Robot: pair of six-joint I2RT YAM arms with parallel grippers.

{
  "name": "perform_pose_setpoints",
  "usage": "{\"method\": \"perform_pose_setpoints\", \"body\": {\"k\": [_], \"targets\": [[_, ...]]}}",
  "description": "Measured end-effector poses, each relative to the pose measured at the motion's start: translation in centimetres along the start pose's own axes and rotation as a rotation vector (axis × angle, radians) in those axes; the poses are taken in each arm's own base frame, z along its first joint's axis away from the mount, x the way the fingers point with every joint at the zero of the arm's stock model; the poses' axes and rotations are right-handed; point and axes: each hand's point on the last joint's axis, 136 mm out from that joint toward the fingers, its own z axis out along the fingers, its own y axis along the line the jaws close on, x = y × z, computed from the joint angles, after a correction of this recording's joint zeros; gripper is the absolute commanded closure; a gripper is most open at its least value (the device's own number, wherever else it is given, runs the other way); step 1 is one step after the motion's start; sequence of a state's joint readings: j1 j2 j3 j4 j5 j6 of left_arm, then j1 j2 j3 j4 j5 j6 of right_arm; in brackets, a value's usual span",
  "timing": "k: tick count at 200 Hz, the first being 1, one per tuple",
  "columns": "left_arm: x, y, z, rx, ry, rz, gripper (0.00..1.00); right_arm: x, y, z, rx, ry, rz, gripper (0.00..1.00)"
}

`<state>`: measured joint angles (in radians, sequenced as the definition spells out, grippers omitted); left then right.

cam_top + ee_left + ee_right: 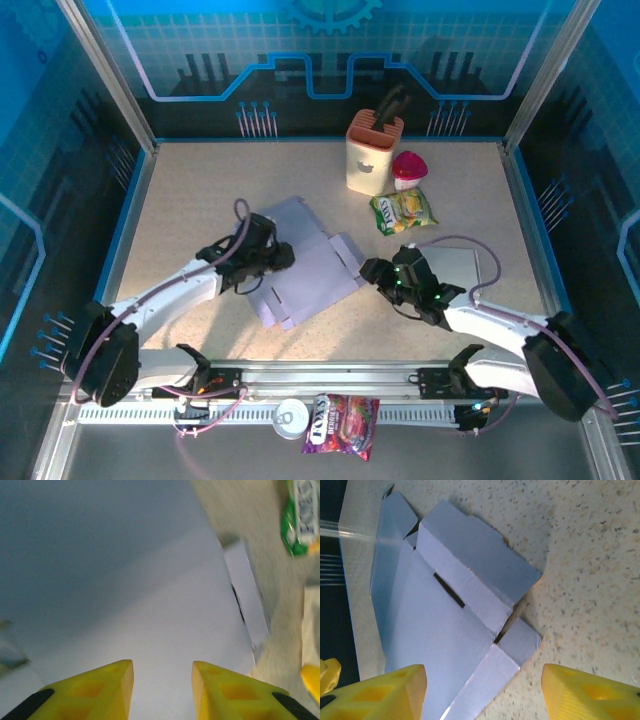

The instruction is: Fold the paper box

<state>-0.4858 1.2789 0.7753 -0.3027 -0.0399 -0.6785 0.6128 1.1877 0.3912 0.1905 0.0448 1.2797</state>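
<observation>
The paper box (pixel 310 265) lies mostly flat on the table's middle, a lavender sheet with creased flaps, one side panel raised a little. My left gripper (pixel 270 256) hovers over its left part. In the left wrist view the yellow fingers (pixel 107 687) stand apart above the pale sheet (pixel 150 605), and the left gripper (pixel 162 680) is open with nothing between them. My right gripper (pixel 376 270) is at the box's right edge. In the right wrist view the right gripper (pixel 484 685) is wide open over a corner flap (pixel 517 642) of the box (pixel 435 630), holding nothing.
At the back stand an orange and cream holder (pixel 372 150), a red and pink item (pixel 408 170) and a green snack bag (pixel 404 211). A grey sheet (pixel 468 265) lies right of the right gripper. A tin (pixel 291 417) and a sweets packet (pixel 340 423) sit on the front rail.
</observation>
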Motion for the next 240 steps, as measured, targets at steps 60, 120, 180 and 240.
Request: {"method": "perform_pose_setpoints", "body": {"k": [60, 120, 180, 240], "targets": [[-3.2, 5.1, 4.8, -0.146, 0.074, -0.099, 0.67, 0.5, -0.9, 4.0, -0.024, 0.049, 0.138, 0.43], [-2.0, 8.1, 8.5, -0.261, 0.152, -0.037, 0.74, -0.2, -0.3, 5.0, -0.159, 0.043, 0.229, 0.53], [-2.7, 8.0, 8.7, -0.261, 0.131, -0.009, 0.75, -0.5, -0.4, 5.5, -0.154, 0.026, 0.210, 0.80], [-2.9, 7.8, 8.7, -0.269, 0.121, 0.016, 0.70, -0.8, -0.7, 5.9, -0.137, 0.010, 0.216, 1.00]]}}
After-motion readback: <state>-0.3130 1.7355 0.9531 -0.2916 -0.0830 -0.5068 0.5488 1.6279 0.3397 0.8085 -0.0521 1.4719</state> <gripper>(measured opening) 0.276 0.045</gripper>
